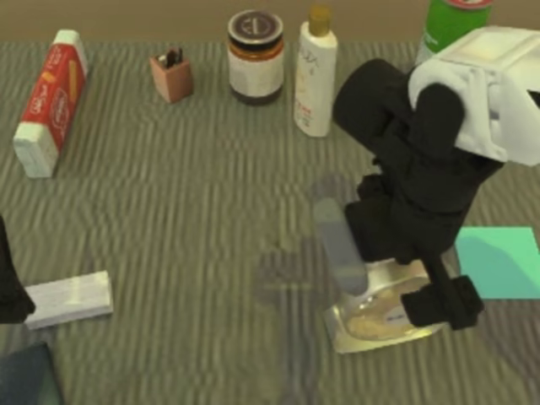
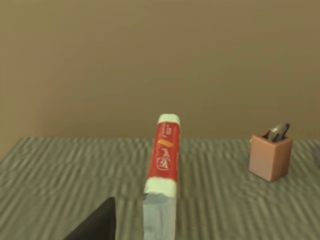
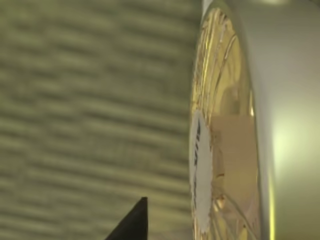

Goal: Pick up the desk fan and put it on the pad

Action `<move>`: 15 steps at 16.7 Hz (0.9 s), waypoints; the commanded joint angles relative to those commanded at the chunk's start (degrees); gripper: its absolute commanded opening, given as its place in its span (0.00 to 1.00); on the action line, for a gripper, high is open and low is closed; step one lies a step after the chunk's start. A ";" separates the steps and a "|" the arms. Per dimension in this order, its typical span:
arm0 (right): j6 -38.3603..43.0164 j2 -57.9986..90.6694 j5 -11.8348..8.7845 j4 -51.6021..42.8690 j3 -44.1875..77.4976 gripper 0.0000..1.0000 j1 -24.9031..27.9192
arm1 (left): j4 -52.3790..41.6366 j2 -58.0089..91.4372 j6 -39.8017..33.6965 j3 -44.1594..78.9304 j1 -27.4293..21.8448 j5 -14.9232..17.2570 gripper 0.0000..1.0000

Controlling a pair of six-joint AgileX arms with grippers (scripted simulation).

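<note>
The desk fan (image 1: pixel 384 316) is found toward the right of the table (image 1: pixel 202 219), short of the pad (image 1: pixel 499 261), which lies flat just to its right near the table's right edge. The right gripper (image 1: pixel 401 291) is positioned directly over the fan, with one finger seen on its left side and the other on its right; the jaws are still open around the fan body, with a gap between finger and fan. In the right wrist view the fan fills the right part of the frame at very close range. The grasping step is judged to be in hand, with transport not yet begun. Closing the jaws and a lift clear of the table are called for next, followed by a short carry rightward and a level placement on the pad. The left gripper (image 1: pixel 10 283) is parked at the table's left edge beside a white block (image 1: pixel 72 297); its jaw state cannot be told.
</note>
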 joint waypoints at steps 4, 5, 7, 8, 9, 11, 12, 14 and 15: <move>0.00 0.00 0.00 0.00 0.00 0.32 0.00 | 0.00 0.00 0.00 0.00 0.00 0.00 1.00; 0.00 0.00 0.00 0.00 0.00 0.25 0.00 | 0.00 0.00 0.00 0.00 0.00 0.00 1.00; 0.00 0.00 0.00 0.00 0.00 0.10 0.00 | 0.00 0.00 0.00 0.00 0.00 0.00 1.00; 0.00 0.00 0.00 0.00 0.00 0.02 0.00 | 0.00 0.00 0.00 0.00 0.00 0.00 1.00; 0.00 0.00 0.00 0.00 0.00 0.00 0.00 | 0.00 0.00 0.00 0.00 0.00 0.00 1.00; 0.00 0.00 0.00 0.00 0.00 0.00 0.00 | 0.00 0.00 0.00 0.00 0.00 0.00 1.00; 0.00 0.00 0.00 0.00 0.00 0.00 0.00 | 0.00 0.00 0.00 0.00 0.00 0.00 1.00; 0.00 0.00 0.00 0.00 0.00 0.00 0.00 | 0.00 0.00 0.00 0.00 0.00 0.00 1.00; 0.00 0.00 0.00 0.00 0.00 0.00 0.00 | 0.00 0.00 0.00 0.00 0.00 0.00 1.00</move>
